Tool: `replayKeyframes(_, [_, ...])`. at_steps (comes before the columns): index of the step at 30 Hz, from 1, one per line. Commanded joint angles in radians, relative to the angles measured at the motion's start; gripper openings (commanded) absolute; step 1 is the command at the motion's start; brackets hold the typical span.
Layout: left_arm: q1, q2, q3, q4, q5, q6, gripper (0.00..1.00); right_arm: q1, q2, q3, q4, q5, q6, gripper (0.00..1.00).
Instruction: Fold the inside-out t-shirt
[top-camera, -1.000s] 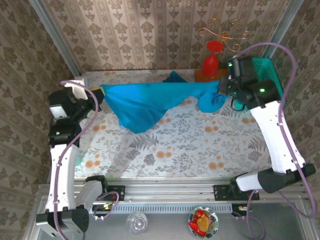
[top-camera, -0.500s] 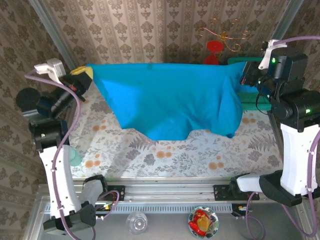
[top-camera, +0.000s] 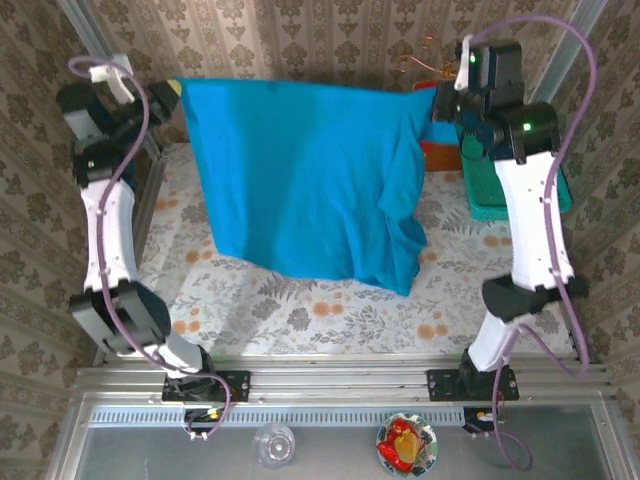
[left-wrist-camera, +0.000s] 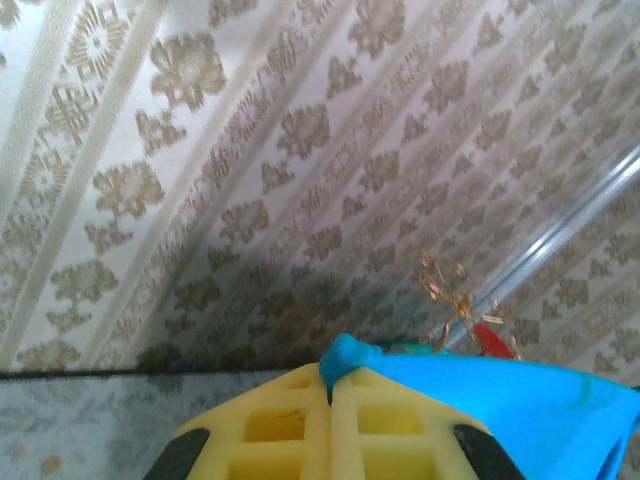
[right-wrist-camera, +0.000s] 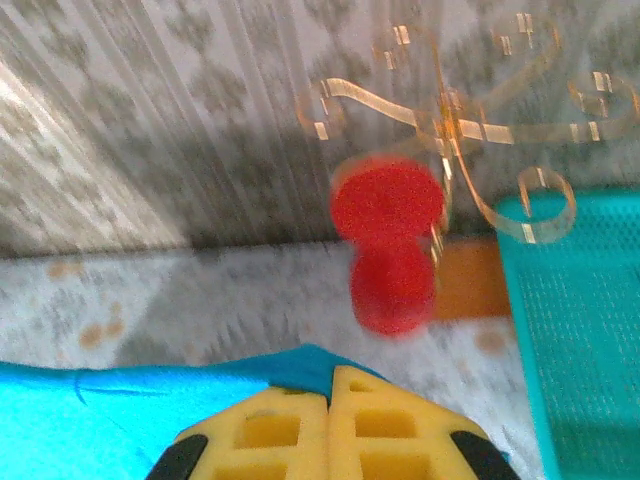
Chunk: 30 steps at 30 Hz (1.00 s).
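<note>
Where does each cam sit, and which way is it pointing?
Top external: above and behind the bases, looking down at the table; both arms show, left gripper and right gripper holding the t-shirt spread.
Left wrist: on the raised left arm, facing the back wall; its yellow fingers pinch a t-shirt corner.
Right wrist: faces the back wall, red object and teal basket; own fingers shut on the t-shirt.
Shared: all see the t-shirt; both wrists, the wall.

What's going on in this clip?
Both arms are raised. The left gripper and the right gripper are each shut on the upper edge of the blue t-shirt. It hangs spread out between them over the floral table. No fold has been made yet.
</note>
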Motion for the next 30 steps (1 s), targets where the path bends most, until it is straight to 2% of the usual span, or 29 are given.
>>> replayKeyframes(1, [0.016, 0.014, 0.241, 0.054, -0.012, -0.100, 0.00, -0.015, 0.051, 0.325, -0.039, 0.038, -0.025, 0.00])
replayKeyframes(3, [0.021, 0.030, 0.307, 0.043, -0.017, -0.114, 0.00, -0.015, 0.005, 0.283, 0.010, 0.035, -0.023, 0.00])
replayKeyframes(5, [0.028, 0.020, 0.319, 0.026, -0.013, -0.117, 0.00, -0.016, -0.072, 0.153, 0.063, 0.019, -0.023, 0.00])
replayKeyframes(8, [0.045, -0.051, 0.209, 0.006, -0.001, -0.097, 0.00, -0.015, -0.229, -0.114, 0.133, -0.037, -0.025, 0.00])
replayKeyframes(12, [0.067, -0.237, -0.139, -0.056, -0.041, -0.029, 0.00, -0.014, -0.465, -0.527, 0.212, -0.160, -0.005, 0.00])
replayKeyframes(16, [0.065, -0.472, -0.595, -0.175, -0.174, 0.076, 0.00, -0.014, -0.655, -0.962, 0.281, -0.376, 0.031, 0.00])
replayKeyframes(17, [0.067, -0.520, -0.695, -0.189, -0.202, 0.094, 0.00, -0.013, -0.679, -1.048, 0.281, -0.421, 0.045, 0.00])
replayKeyframes(19, [0.069, -0.616, -0.908, -0.245, -0.333, 0.119, 0.00, 0.000, -0.732, -1.249, 0.287, -0.490, 0.093, 0.00])
replayKeyframes(22, [0.095, -0.696, -1.130, -0.298, -0.417, 0.131, 0.00, 0.052, -0.798, -1.543, 0.352, -0.540, 0.177, 0.00])
replayKeyframes(24, [0.114, -0.725, -1.230, -0.302, -0.439, 0.111, 0.00, 0.107, -0.813, -1.674, 0.386, -0.551, 0.229, 0.01])
replayKeyframes(27, [0.127, -0.748, -1.307, -0.291, -0.446, 0.097, 0.00, 0.195, -0.791, -1.801, 0.440, -0.628, 0.291, 0.13])
replayKeyframes(30, [0.136, -0.762, -1.306, -0.329, -0.494, 0.110, 0.00, 0.244, -0.769, -1.849, 0.455, -0.613, 0.348, 0.38])
